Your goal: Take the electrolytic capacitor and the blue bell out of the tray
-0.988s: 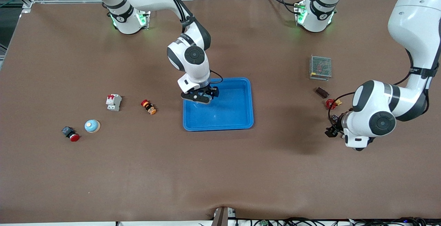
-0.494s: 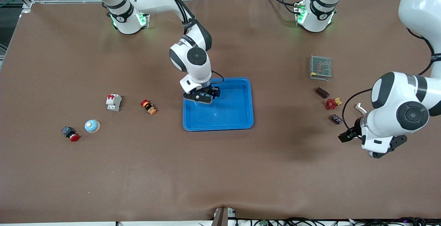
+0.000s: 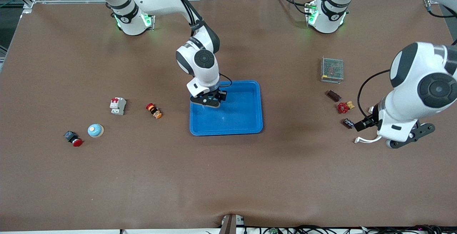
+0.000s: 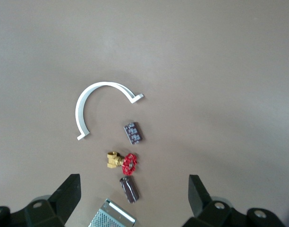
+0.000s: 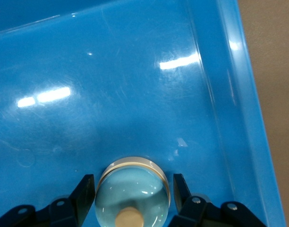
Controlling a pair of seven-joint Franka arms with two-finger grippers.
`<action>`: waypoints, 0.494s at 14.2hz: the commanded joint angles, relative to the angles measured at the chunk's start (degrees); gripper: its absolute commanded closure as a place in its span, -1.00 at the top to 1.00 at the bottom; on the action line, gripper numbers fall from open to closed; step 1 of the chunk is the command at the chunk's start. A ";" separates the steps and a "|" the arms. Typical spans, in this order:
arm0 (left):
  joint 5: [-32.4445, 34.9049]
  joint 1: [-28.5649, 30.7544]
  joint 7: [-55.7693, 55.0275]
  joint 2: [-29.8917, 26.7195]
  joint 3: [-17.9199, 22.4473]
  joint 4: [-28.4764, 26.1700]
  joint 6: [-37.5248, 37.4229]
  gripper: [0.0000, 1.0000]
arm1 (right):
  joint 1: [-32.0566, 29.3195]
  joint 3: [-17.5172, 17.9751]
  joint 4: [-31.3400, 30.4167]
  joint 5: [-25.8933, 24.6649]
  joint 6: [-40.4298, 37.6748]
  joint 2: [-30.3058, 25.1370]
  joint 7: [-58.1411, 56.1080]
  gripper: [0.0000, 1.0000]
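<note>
My right gripper (image 5: pixel 133 182) is low in the tray (image 3: pixel 250 120), closing around the round, smooth bell (image 5: pixel 132 194) near the rim, so it could pop out when I lift, while my left gripper (image 4: pixel 135 182) rises wide open away from the capacitor (image 4: pixel 133 132), out on the table.

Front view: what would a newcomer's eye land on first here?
The bright blue tray mid-table, with the right tool down in its corner, its fingers closing on a pale blue bell. Then the left tool, open, over small parts at the left arm's end.
</note>
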 commanded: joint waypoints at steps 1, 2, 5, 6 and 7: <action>-6.12 0.11 6.31 -6.34 3.23 -2.52 -0.73 1.00 | 0.45 -0.29 0.24 -1.42 0.25 0.11 1.25 0.11; -9.45 -1.55 9.21 -9.32 6.12 -4.27 -0.73 1.00 | 0.45 -0.29 0.24 -1.42 0.16 0.11 1.25 -0.01; -16.50 -9.97 18.95 -16.62 19.02 -7.62 -0.73 1.00 | -0.17 -0.29 0.59 -1.34 -0.54 -0.15 0.64 -0.07; -17.47 -12.87 22.04 -18.47 23.33 -8.93 -0.82 1.00 | -0.25 -0.29 0.59 -1.34 -1.24 -0.85 0.29 -0.07; -18.44 -14.55 24.42 -20.23 25.73 -10.16 -0.73 1.00 | -0.43 -0.47 1.20 -1.34 -3.86 -1.64 -0.15 -0.07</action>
